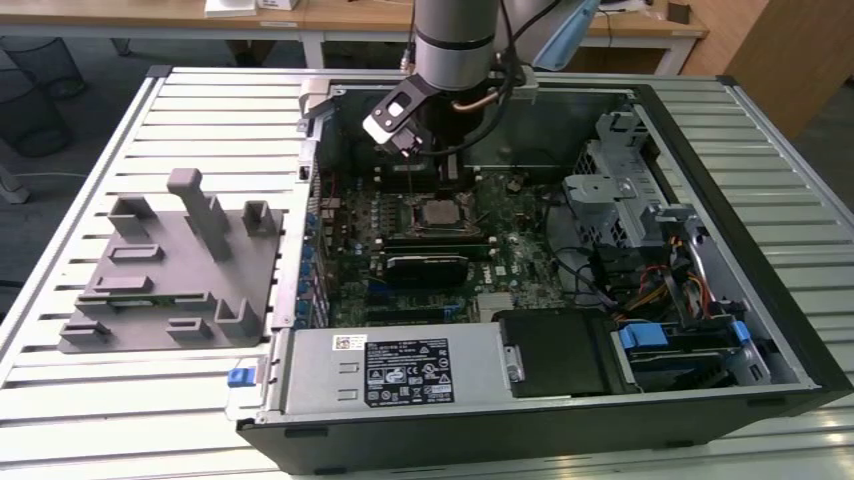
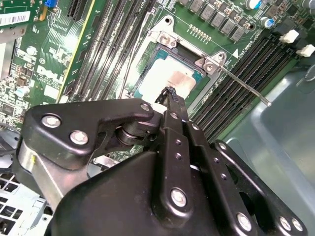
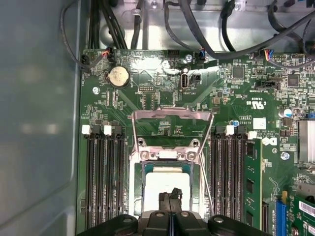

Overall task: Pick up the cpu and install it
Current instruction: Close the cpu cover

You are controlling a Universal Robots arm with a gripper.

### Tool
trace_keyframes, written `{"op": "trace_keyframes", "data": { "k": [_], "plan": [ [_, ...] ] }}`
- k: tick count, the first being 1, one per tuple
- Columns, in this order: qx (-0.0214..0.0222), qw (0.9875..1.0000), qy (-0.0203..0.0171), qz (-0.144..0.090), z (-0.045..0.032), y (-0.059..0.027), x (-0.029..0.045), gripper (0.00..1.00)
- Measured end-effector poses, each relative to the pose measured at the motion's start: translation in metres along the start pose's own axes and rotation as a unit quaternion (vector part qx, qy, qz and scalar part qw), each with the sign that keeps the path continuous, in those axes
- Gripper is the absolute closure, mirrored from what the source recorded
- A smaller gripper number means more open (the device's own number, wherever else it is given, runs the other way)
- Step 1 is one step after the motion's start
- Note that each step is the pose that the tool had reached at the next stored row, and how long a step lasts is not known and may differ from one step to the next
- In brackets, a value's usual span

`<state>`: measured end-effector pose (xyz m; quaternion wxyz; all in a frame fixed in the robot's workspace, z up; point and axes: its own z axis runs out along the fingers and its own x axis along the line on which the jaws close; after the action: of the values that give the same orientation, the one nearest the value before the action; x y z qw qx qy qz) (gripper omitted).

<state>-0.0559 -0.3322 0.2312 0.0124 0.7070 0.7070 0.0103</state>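
Lying on its side with the panel off, the computer case (image 1: 747, 200) gave free way down to the motherboard (image 3: 147, 93). The load plate (image 3: 172, 114) stood folded back (so the seat was uncovered), and the cpu (image 3: 165, 179) lay flat in the socket (image 3: 139, 189). The gripper (image 3: 170, 197) hung right above it, fingers (image 3: 164, 200) closed together, holding nothing.

On table (image 1: 80, 400): computer case (image 1: 561, 125) at centre; fixture tray (image 1: 147, 300) at its 9 o'clock in the exterior view. In case: motherboard (image 1: 521, 250), with power supply (image 1: 387, 370) at its 6 o'clock. On motherboard: socket (image 3: 167, 155) with cpu (image 3: 167, 184) in it and memory slots (image 3: 106, 167) on either side. The pincer (image 3: 170, 195) is over cpu.
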Motion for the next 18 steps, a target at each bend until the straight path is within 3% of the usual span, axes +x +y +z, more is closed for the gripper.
{"op": "trace_keyframes", "data": {
  "k": [7, 18],
  "plan": [
    [0.0, 1.0, 0.0, 0.0, -0.0062, 0.0002, 0.0, 0.89],
    [0.0, 1.0, -0.0001, 0.0, -0.0341, 0.001, -0.0001, 0.89]
  ]
}}
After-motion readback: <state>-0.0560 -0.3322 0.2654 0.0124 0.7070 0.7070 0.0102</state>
